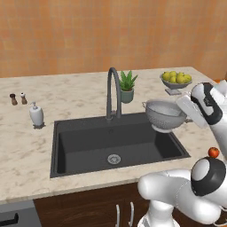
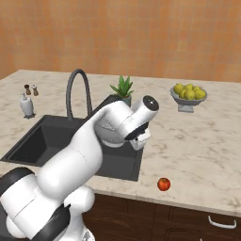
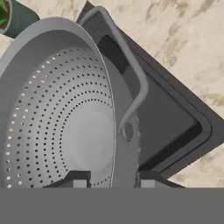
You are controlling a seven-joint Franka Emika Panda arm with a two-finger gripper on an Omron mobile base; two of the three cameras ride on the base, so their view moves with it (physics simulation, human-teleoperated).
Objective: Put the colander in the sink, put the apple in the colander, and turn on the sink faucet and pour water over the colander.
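The colander (image 1: 166,114) is a perforated silver-grey bowl hanging in the air over the right end of the sink (image 1: 88,148). My gripper (image 1: 185,106) is shut on the colander's right rim. In the hand view the colander (image 3: 65,131) tilts, and the rim passes between the two fingertips of my gripper (image 3: 113,183). A handle loop stands over the sink (image 3: 175,118) below. The apple (image 1: 213,152), small and red, lies on the counter right of the sink, near the front edge, also seen as the apple (image 2: 164,184). The sink faucet (image 1: 113,91) arches behind the basin, no water running.
A footed bowl of yellow-green fruit (image 1: 176,80) stands at the back right. A potted plant (image 1: 127,86) sits beside the faucet. A white soap dispenser (image 1: 36,115) and two small shakers (image 1: 17,98) stand left of the sink. An orange wall backs the counter.
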